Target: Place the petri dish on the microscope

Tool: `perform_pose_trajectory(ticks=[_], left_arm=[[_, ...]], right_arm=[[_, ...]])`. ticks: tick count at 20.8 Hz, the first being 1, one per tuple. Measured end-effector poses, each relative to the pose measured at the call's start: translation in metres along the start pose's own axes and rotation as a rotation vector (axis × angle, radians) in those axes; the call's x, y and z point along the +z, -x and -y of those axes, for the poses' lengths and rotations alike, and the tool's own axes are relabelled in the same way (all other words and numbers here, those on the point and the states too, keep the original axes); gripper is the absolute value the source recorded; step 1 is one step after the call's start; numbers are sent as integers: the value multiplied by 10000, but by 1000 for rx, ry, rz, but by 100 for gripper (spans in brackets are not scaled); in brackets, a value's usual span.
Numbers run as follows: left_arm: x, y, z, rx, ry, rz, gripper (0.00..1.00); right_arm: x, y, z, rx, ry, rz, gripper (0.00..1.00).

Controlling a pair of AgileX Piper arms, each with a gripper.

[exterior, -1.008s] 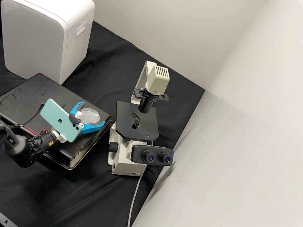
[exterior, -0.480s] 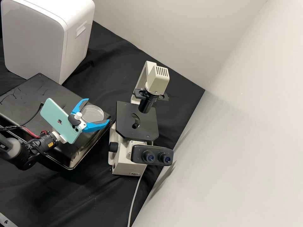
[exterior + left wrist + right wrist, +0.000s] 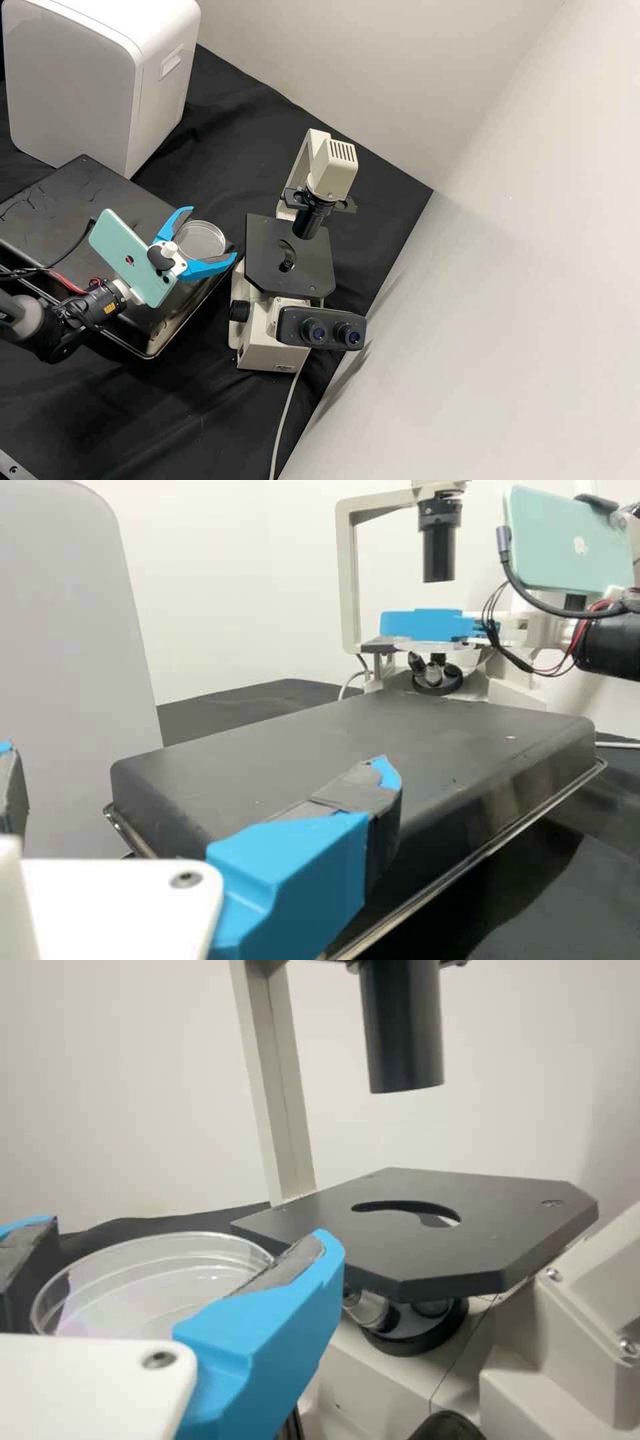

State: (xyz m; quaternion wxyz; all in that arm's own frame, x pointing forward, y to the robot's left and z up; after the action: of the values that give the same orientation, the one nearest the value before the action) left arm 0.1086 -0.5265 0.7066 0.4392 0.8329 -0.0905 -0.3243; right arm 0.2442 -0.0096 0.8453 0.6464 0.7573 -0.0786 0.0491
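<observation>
Petri dish (image 3: 199, 241): clear, round, shallow. Held level, open face up. Being round, it has no long axis to speak of. Through its floor (image 3: 150, 1282) I see only pale reflections, and the contents cannot be told.

The right gripper (image 3: 211, 234) pinches the dish across its width, one blue finger on each side of the rim. In the left wrist view the dish hangs in the air, clear of the black tray (image 3: 60, 200), off the corner nearest the microscope (image 3: 267, 333).

The stage (image 3: 303, 267) is just beside the dish but apart from it. It is a flat black plate with a keyhole opening in the middle (image 3: 520, 1222). A dark tube (image 3: 401, 1022) points straight down over that opening. The eyepieces (image 3: 323, 331) face the bench's (image 3: 167, 413) front edge.

A teal phone (image 3: 130, 259) is clamped to the right wrist, behind the fingers.

The left gripper (image 3: 195, 770) is low beside the far side of the tray, well apart from the dish, its fingers spread wide with nothing between them.

The tray carries a raised black slab inside a bright metal rim (image 3: 480, 852). A white cabinet (image 3: 93, 73) stands behind the tray, at the bench's back corner.
</observation>
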Motion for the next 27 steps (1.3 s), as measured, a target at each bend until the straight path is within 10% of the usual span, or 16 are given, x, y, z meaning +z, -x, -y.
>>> perform_pose_trajectory(ticks=[15,27], left_arm=[[0,0,0,0,0,0,100],[-38,-9,-8,5,0,-22,100]], right_arm=[[4,-202,-220,69,-19,-24,0],[39,-680,29,-22,37,30,0]])
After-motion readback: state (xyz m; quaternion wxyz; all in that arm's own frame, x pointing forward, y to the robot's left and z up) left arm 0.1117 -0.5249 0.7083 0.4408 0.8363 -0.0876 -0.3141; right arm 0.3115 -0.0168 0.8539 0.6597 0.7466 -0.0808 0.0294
